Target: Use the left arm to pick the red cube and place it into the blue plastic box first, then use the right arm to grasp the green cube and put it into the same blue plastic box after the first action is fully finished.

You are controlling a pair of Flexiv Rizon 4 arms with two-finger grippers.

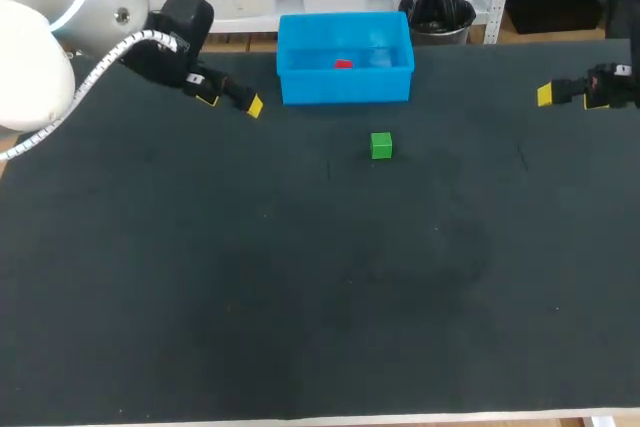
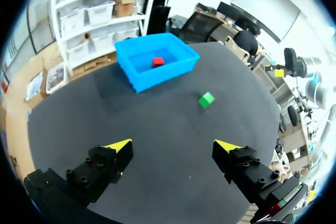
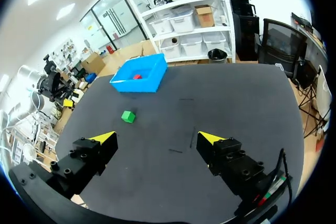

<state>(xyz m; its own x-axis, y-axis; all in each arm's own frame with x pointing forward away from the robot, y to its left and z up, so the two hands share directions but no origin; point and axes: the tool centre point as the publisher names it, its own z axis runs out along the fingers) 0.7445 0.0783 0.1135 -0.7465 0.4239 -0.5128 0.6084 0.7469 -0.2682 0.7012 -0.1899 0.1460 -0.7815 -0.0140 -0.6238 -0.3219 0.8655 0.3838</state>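
The green cube (image 1: 381,145) sits on the tabletop (image 1: 300,297) near the front wall of the blue plastic box (image 1: 345,87), the red cube (image 1: 343,64) already inside; it looks light and rigid, best pinched across two flat faces; the right hand (image 3: 157,138) and left hand (image 2: 173,145) both hang spread, empty.

In the head view the red cube (image 1: 343,64) is only a small blurred patch inside the blue box (image 1: 345,87), and its sides cannot be made out. The right arm (image 1: 612,85) is cut off by the edge, and one yellow tip of the right gripper (image 1: 546,95) shows fully, the other only as a thin edge. The left arm (image 1: 50,37) is cut off at the corner.
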